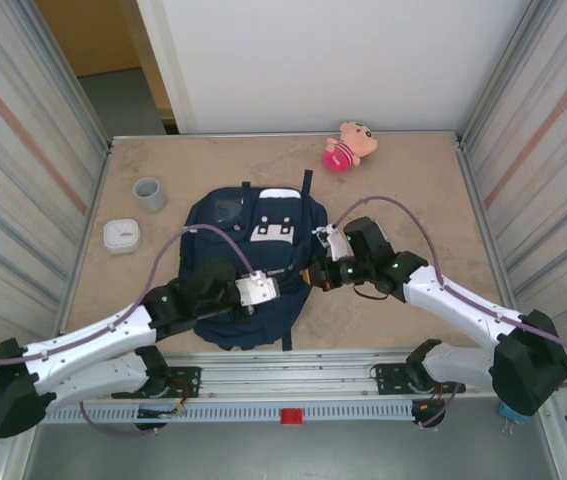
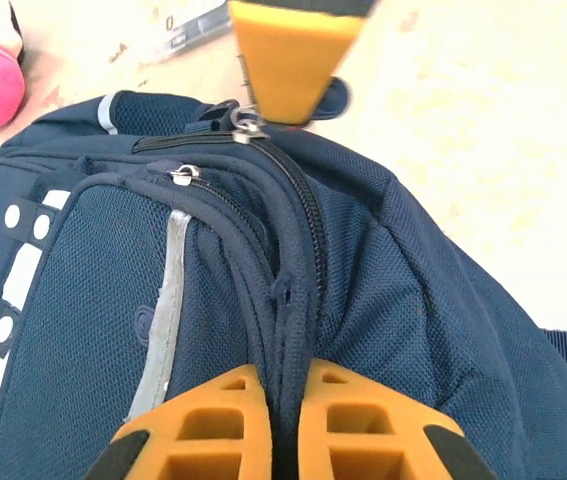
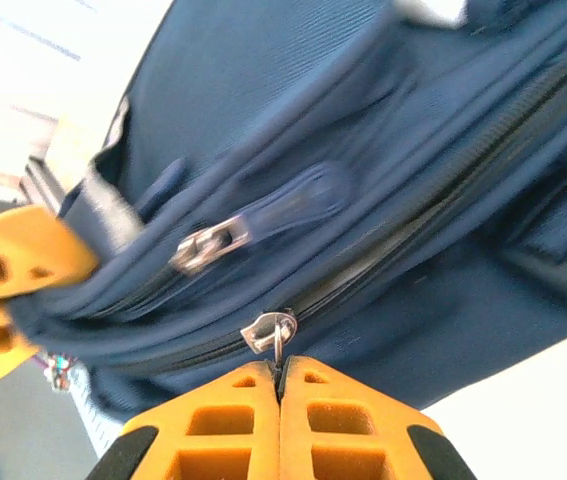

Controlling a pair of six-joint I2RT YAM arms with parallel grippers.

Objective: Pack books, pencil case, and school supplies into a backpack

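Right tool pinches a small metal zip pull; left tool clamps the backpack's zipper seam. The thin pull may slip free, or fabric may jam.

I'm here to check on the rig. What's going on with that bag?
Both arms are working on the dark navy backpack, which lies flat on the table. The left gripper is shut on a ridge of fabric along the zipper, apparently bracing the bag. The right gripper is shut on the metal zipper pull at the bag's side. A pink plush toy and a grey cup sit apart on the table.
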